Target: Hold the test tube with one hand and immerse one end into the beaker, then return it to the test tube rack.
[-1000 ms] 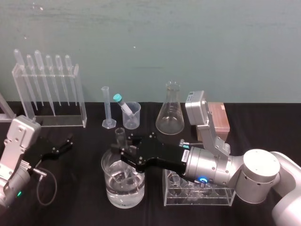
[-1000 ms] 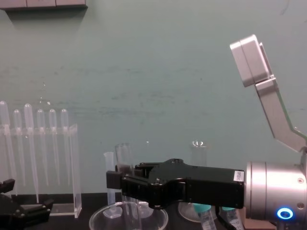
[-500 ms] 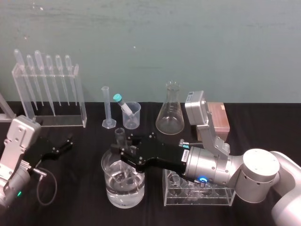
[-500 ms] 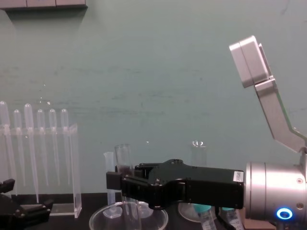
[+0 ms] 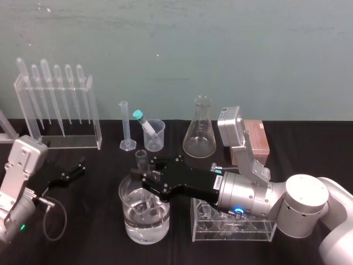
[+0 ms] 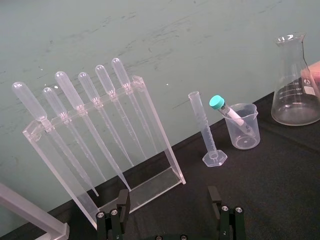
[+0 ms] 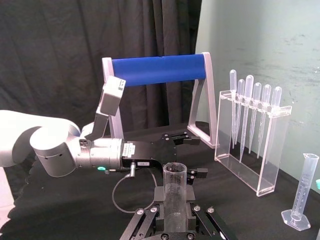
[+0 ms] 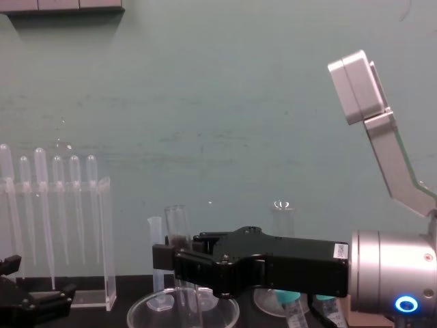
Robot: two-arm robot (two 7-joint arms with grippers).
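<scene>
Right end effector (image 5: 146, 178): closed narrowly on a long, slim, clear glass test tube (image 5: 140, 158). The tube is gripped on its upper part, and its open mouth stands just above the fingers.

Test tube position: held upright, passing down from the fingers into the wide, clear glass beaker (image 5: 126, 194) directly beneath them. Its lower end lies inside the beaker's rim. Whether that end sits below the liquid line cannot be told for certain.

Beaker: set on the black surface (image 5: 88, 232) under the right end effector's fingertips and partly filled with clear liquid.

Test tube rack: the low clear rack holding glass tubes is placed under the right end effector's wrist, apart from the fingertips and just right of the beaker.

Left end effector (image 5: 77, 168): parked low on the far side of the beaker from the right end effector. Its fingers are spread wide with nothing between them.

Done so far: the tube is grasped by one arm alone and has been brought into the beaker, so the immersion step is judged to be under way or all but reached.

Left to do: the tube is to be lifted clear of the rim, carried back toward the wrist side to the clear rack, and released there.

Progress: judged at roughly the halfway mark.
</scene>
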